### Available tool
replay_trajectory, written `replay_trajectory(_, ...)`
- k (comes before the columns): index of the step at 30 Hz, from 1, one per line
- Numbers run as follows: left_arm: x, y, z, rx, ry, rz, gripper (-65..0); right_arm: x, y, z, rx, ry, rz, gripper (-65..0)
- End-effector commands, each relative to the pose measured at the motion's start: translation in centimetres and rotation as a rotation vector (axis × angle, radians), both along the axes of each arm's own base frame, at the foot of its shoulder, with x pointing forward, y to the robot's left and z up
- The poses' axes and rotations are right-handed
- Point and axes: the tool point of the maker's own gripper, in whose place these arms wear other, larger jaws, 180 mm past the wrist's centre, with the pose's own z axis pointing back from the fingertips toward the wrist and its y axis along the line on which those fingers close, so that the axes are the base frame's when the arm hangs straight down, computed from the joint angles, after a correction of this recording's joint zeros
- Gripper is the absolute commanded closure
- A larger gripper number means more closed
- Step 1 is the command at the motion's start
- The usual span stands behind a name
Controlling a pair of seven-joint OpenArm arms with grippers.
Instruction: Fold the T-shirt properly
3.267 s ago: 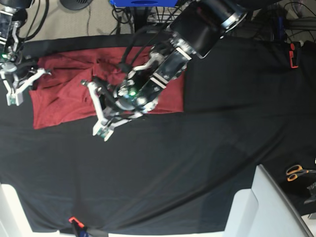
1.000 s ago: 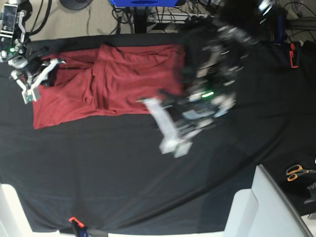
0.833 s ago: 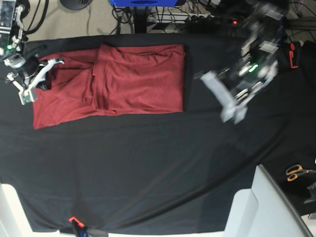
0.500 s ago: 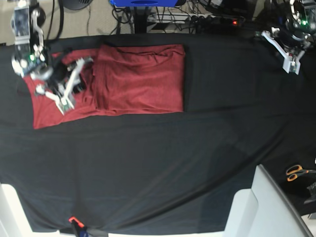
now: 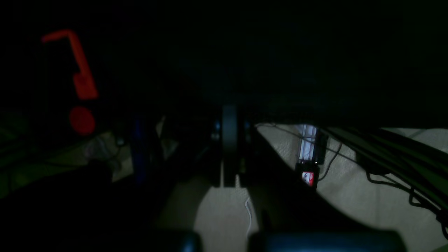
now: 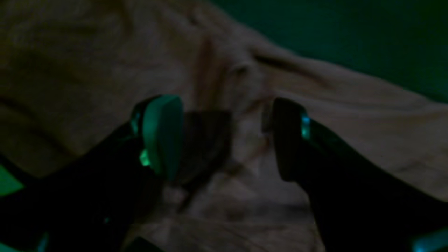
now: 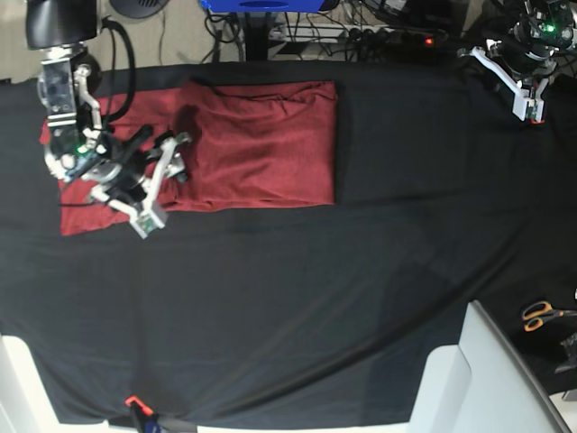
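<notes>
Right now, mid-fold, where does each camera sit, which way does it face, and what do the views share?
Base: overhead, looking down on the black table cloth, T-shirt, both arms, scissors.
Left wrist: on the left arm at the table's far corner, facing past the edge to floor and cables; its shut claw is a dark sliver.
Right wrist: just above the shirt, looking between the open right claw.
Shared: the shirt and right claw appear in base and right wrist views; the left claw in base and left wrist views.
</notes>
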Motion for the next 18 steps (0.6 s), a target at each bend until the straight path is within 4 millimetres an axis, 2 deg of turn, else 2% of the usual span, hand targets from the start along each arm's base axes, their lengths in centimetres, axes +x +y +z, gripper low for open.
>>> replay_trajectory(1,0.5,0.5,0.7,0.013,-0.024,-0.004,0.0,1.6,0.1,1.2,0.017,-0.052,-0.007,-36.0)
replay_trajectory(4,0.1,0.7,0.3,0.010,-0.011,0.003,0.0,1.7,1.1,1.3,0.040,-0.050,-0.009,-35.7)
replay_trajectory(10,-0.1,0.8,0.1,0.007,-0.005,0.007,0.0,2.0,1.3,1.0,0.045,-0.041,-0.013,-33.8)
replay_trajectory(12,-0.2,0.8,0.0,0.005,-0.001,0.010,0.0,2.2,1.4,0.7,0.049,-0.031,-0.017,-25.5)
replay_trajectory(16,-0.1,0.8,0.0,0.005,-0.003,0.009,0.0,2.3,1.1,0.0,0.047,-0.007,-0.026,-3.9)
replay_trajectory(17,-0.1,0.8,0.0,0.005,-0.003,0.009,0.0,2.3,1.0,-0.1,0.047,-0.006,-0.029,-0.8)
replay_trajectory(18,-0.1,0.8,0.0,0.005,-0.003,0.009,0.0,2.3,1.0,0.0,0.047,-0.008,-0.029,-0.3)
